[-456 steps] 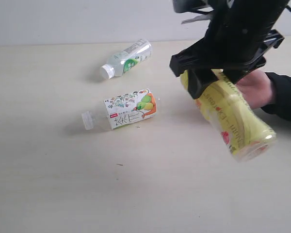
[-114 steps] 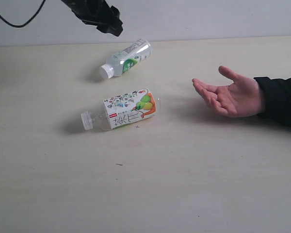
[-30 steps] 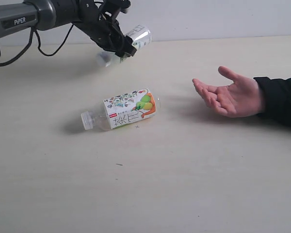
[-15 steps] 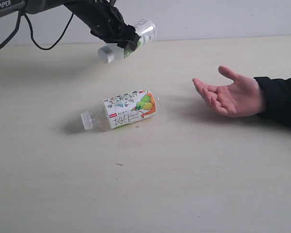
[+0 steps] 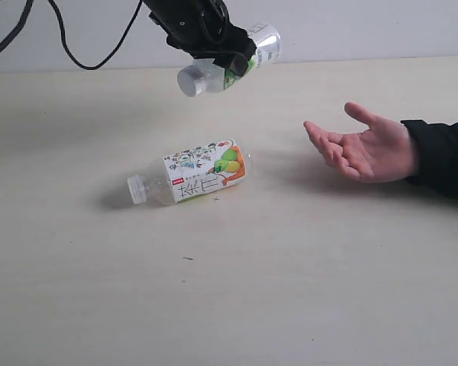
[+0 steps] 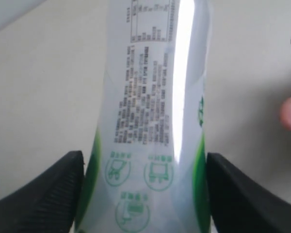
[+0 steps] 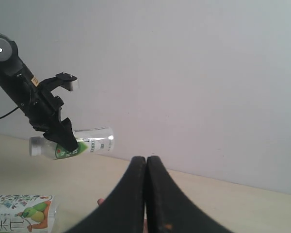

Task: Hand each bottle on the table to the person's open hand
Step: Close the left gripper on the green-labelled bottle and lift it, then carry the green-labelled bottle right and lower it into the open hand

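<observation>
My left gripper is shut on the small clear bottle with the green-white label, holding it sideways in the air above the table. In the left wrist view the bottle fills the space between both black fingers. The clear bottle with the white fruit label lies on its side on the table, below and left of the held one. The person's open hand waits palm up at the right. My right gripper is shut and empty, out of the exterior view. The cola and yellow bottles are out of view.
A pale wall runs behind the table's far edge. The person's dark sleeve rests at the right edge. From the right wrist view I see the left arm carrying the held bottle and the fruit-label bottle below.
The left gripper closed on the small green-white bottle, lifted it off the table and has carried it rightward toward the open hand. The fruit-label bottle and the hand stayed put.
</observation>
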